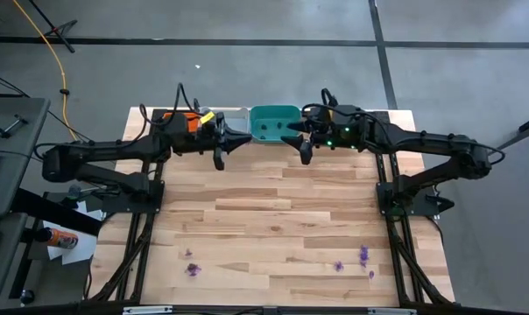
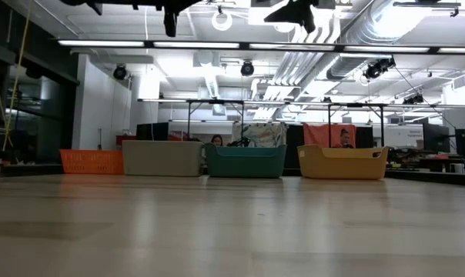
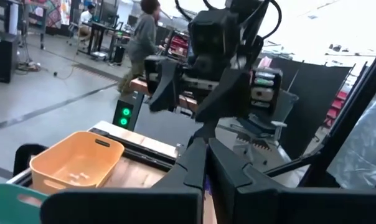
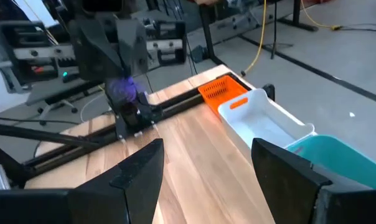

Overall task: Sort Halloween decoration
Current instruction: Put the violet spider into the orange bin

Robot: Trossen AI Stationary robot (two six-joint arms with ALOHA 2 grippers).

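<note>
My left gripper (image 1: pixel 245 138) is raised at the table's far side, level with the gap between the grey tray (image 1: pixel 234 115) and the teal tray (image 1: pixel 274 122). It is shut on a purple decoration (image 4: pixel 122 91). My right gripper (image 1: pixel 287 136) faces it from the right, raised by the teal tray, and is open with nothing between its fingers (image 4: pixel 206 163). Several purple decorations (image 1: pixel 192 269) (image 1: pixel 363 255) lie loose on the wood near the table's near edge. My left gripper pinches the purple decoration between its two fingers; a sliver of purple (image 3: pixel 205 184) shows in the seam between them. The fingers lie about level and point toward the table's right side. The decoration is lifted clear of the table.
Four trays stand in a row along the far edge: orange (image 2: pixel 91 161), grey (image 2: pixel 162 158), teal (image 2: pixel 245 161) and yellow (image 2: pixel 342 162). The yellow tray (image 3: pixel 76 159) holds a few pale bits. The middle of the wooden table (image 1: pixel 273 210) is bare. People show in the room behind.
</note>
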